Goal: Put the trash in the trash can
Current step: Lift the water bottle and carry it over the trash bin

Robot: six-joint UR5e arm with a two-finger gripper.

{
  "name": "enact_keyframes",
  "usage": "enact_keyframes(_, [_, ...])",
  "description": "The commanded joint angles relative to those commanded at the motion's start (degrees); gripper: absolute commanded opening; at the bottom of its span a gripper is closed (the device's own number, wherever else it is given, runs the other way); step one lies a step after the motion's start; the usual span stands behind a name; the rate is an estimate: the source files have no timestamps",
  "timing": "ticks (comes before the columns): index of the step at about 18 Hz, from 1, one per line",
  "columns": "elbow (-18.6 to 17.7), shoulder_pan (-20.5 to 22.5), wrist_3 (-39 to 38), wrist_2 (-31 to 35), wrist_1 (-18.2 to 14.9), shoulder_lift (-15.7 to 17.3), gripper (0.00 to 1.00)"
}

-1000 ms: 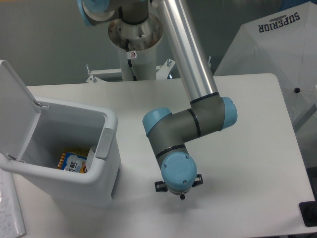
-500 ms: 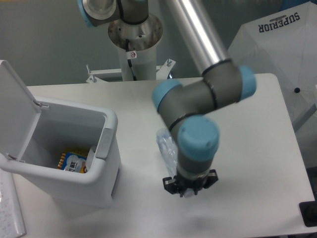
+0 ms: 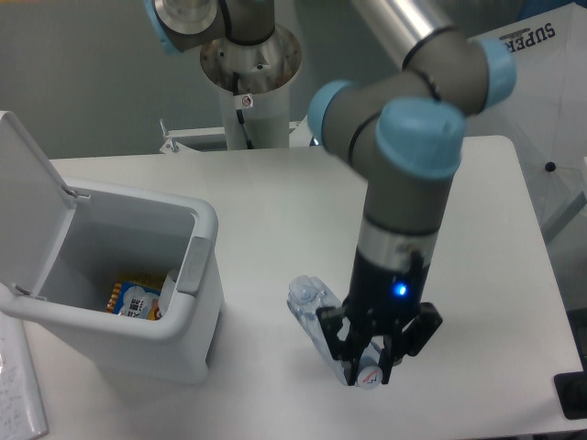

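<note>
The claw (image 3: pixel 369 365) is clenching the crushed bottle (image 3: pixel 323 321) by its cap end, lifting it tilted off the surface (image 3: pixel 275 202), right of the open-lidded trash can (image 3: pixel 193 302) awaiting it.

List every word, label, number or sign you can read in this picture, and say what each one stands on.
"SUPERIOR" - black capitals on the white fabric cover at the upper right, partly hidden by the robot arm.
Red-and-white round sticker on the robot base: too small to read.
Orange packet inside the trash can: print too blurred to read.
Bottle label: no legible text.
</note>
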Motion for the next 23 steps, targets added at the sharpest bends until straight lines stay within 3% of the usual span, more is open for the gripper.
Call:
enact_keyframes(7, [1.0,2.3,3.5,-16.2,3.6,3.8,0.00])
enact_keyframes(9, [0.7,2.6,3.5,-19.3,3.8,6.0,0.00])
enact_keyframes(15, [-0.2,1.4,4.0,-28.6,3.8,7.7,0.00])
enact_keyframes(20, [-7.8,0.7,6.4,-32.8,4.0,13.4,0.00])
enact_keyframes(23, [-11.9,-1.1,10.4,-32.9,4.0,14.9,0.03])
